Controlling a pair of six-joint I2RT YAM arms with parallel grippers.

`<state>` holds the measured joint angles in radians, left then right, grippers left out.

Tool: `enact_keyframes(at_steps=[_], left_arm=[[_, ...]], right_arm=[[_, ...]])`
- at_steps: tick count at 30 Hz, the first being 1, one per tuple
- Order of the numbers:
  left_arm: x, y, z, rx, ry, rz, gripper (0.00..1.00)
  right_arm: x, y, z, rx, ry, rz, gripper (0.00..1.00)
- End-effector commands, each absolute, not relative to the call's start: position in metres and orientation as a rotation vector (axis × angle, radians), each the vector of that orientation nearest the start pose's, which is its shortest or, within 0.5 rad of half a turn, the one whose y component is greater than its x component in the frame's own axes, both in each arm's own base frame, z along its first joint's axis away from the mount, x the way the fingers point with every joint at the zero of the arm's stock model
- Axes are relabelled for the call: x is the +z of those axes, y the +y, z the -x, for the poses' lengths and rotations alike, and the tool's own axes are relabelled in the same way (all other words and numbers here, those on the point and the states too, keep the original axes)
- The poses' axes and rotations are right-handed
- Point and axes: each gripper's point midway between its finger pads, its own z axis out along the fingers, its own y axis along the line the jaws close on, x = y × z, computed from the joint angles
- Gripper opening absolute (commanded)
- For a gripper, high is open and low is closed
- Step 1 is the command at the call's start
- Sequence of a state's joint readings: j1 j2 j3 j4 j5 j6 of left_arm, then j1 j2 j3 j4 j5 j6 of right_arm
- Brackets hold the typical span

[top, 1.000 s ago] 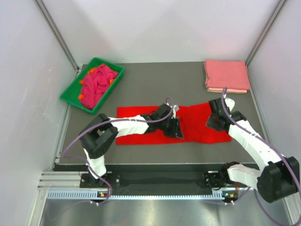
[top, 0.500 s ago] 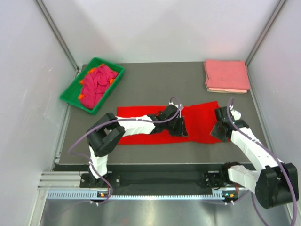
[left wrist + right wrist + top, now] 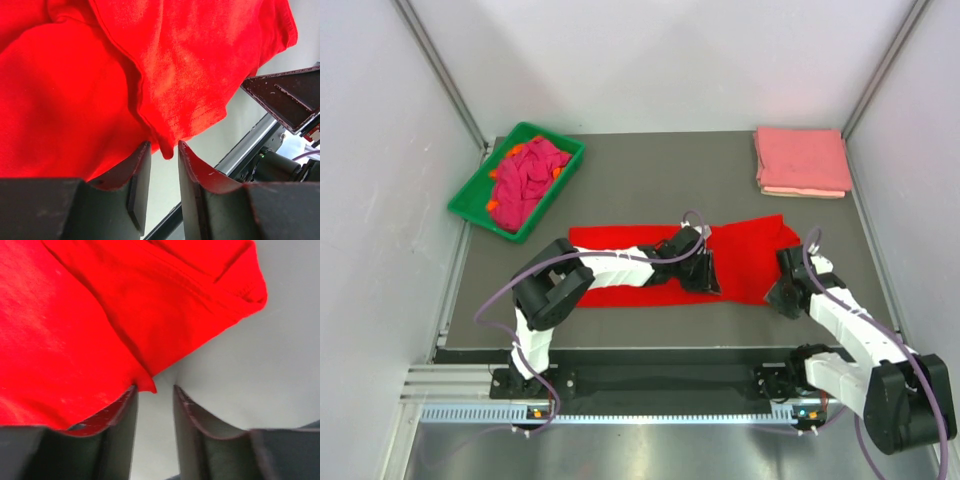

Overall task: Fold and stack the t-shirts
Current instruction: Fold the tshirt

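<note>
A bright red t-shirt (image 3: 620,290) lies in a long folded strip across the middle of the grey table (image 3: 660,185). My left gripper (image 3: 708,280) sits at the strip's near edge; in the left wrist view it (image 3: 164,145) is open, with a small corner of the red t-shirt (image 3: 175,65) hanging between the fingertips, bare table showing in the gap. My right gripper (image 3: 782,300) is at the strip's near right corner. In the right wrist view it (image 3: 154,387) stands open, a cloth corner of the red t-shirt (image 3: 75,330) touching its left fingertip (image 3: 131,392).
A neat stack of folded salmon pink t-shirts (image 3: 802,160) lies at the back right corner. A green tray (image 3: 468,200) at the back left holds crumpled magenta and orange t-shirts (image 3: 528,172). Grey walls enclose the table on three sides.
My right gripper has drawn back from above the shirt's right end to its near corner, its jaws a little wider. The left gripper has shifted slightly right along the near edge.
</note>
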<state>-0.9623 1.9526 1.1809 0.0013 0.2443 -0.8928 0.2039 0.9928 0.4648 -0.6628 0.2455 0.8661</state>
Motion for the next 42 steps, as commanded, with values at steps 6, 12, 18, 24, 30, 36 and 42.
enact_keyframes(at_steps=[6, 12, 18, 24, 30, 36, 42], left_arm=[[0.066, -0.461, -0.225, -1.181, 2.544, -0.242, 0.06], [0.069, -0.458, -0.227, -1.141, 2.549, -0.258, 0.0], [0.073, -0.448, -0.232, -1.056, 2.552, -0.256, 0.0], [0.074, -0.449, -0.231, -1.053, 2.572, -0.245, 0.0], [0.081, -0.443, -0.231, -1.034, 2.562, -0.246, 0.0], [0.088, -0.437, -0.229, -1.02, 2.561, -0.259, 0.0], [0.09, -0.435, -0.226, -1.024, 2.561, -0.271, 0.0]], right_arm=[[0.028, 0.02, -0.204, 0.009, 2.394, -0.975, 0.04], [0.043, 0.023, -0.208, 0.092, 2.318, -0.947, 0.0], [0.062, 0.022, -0.199, 0.151, 2.238, -0.954, 0.0], [0.082, 0.022, -0.198, 0.211, 2.155, -0.953, 0.0], [0.089, 0.025, -0.192, 0.263, 2.135, -0.938, 0.0], [0.092, 0.037, -0.185, 0.384, 2.103, -0.941, 0.0], [0.081, 0.042, -0.17, 0.445, 2.112, -0.984, 0.0]])
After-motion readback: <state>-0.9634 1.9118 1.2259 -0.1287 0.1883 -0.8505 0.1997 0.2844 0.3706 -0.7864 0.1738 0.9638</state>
